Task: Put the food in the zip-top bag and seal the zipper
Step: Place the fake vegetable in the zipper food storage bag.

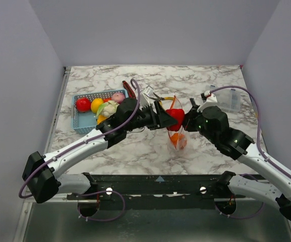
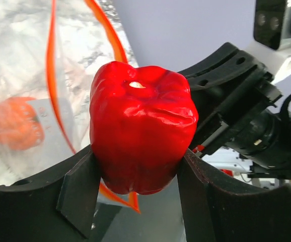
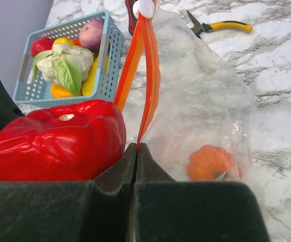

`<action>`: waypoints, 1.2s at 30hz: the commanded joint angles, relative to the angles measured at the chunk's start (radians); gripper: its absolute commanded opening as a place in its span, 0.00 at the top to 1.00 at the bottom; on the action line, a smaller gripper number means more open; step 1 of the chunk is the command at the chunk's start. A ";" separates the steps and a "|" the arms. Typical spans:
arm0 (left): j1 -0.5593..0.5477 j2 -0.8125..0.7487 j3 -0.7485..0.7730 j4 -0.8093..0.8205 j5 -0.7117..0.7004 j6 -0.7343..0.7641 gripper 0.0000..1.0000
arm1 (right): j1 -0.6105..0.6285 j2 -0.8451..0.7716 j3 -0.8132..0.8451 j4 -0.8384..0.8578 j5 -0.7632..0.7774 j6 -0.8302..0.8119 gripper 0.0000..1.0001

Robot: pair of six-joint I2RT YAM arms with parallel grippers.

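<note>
The marbled table (image 1: 135, 151) carries a blue basket (image 1: 85, 126) left of the left claw (image 1: 168, 117). Yellow-handled pliers (image 3: 221, 25) and a dark red knife (image 1: 128, 88) lie beyond that claw. A clear box (image 1: 229, 100) sits beyond the right claw (image 1: 187, 121).

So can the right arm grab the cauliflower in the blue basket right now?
Probably not. The right gripper is shut on the zipper, holding the bag up, and the left gripper with its red pepper sits between it and the basket.

Blue mesh basket (image 1: 80, 124) stands at the left of the marbled surface (image 1: 135, 147). Yellow-handled pliers (image 3: 221, 25) lie further back; a clear rigid box (image 1: 229, 100) sits at the right
</note>
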 commanded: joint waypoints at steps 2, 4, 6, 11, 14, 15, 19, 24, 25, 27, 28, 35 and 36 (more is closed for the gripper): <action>-0.009 0.068 -0.006 0.136 0.100 -0.097 0.60 | 0.004 -0.050 -0.009 0.084 -0.038 0.065 1.00; -0.009 0.068 -0.018 0.063 0.038 -0.101 0.60 | 0.005 -0.070 -0.023 0.092 -0.026 0.093 1.00; -0.009 0.053 -0.041 0.033 -0.019 -0.087 0.59 | 0.005 -0.092 -0.033 0.092 -0.001 0.112 1.00; -0.009 0.046 -0.050 -0.054 -0.072 -0.041 0.56 | 0.004 -0.108 -0.048 0.109 -0.005 0.133 1.00; -0.011 0.060 -0.030 -0.105 -0.081 -0.020 0.55 | 0.004 -0.100 -0.057 0.132 -0.034 0.144 1.00; -0.011 0.065 -0.018 -0.134 -0.095 -0.014 0.55 | 0.004 -0.097 -0.058 0.140 -0.042 0.146 1.00; -0.020 0.104 0.079 -0.323 -0.174 0.031 0.52 | 0.005 -0.081 -0.061 0.160 -0.076 0.147 1.00; -0.042 0.161 0.218 -0.474 -0.236 0.077 0.47 | 0.005 -0.050 -0.048 0.167 -0.118 0.139 1.00; -0.042 0.163 0.228 -0.475 -0.234 0.077 0.45 | 0.004 -0.048 -0.049 0.168 -0.121 0.139 1.00; -0.042 0.165 0.246 -0.478 -0.233 0.078 0.40 | 0.004 -0.050 -0.054 0.169 -0.120 0.139 1.00; -0.042 0.166 0.254 -0.479 -0.230 0.079 0.37 | 0.005 -0.053 -0.060 0.169 -0.117 0.140 1.00; -0.043 0.188 0.322 -0.548 -0.211 0.105 0.16 | 0.004 -0.068 -0.086 0.163 -0.092 0.140 1.00; -0.042 0.185 0.324 -0.564 -0.218 0.107 0.15 | 0.005 -0.072 -0.088 0.161 -0.088 0.140 1.00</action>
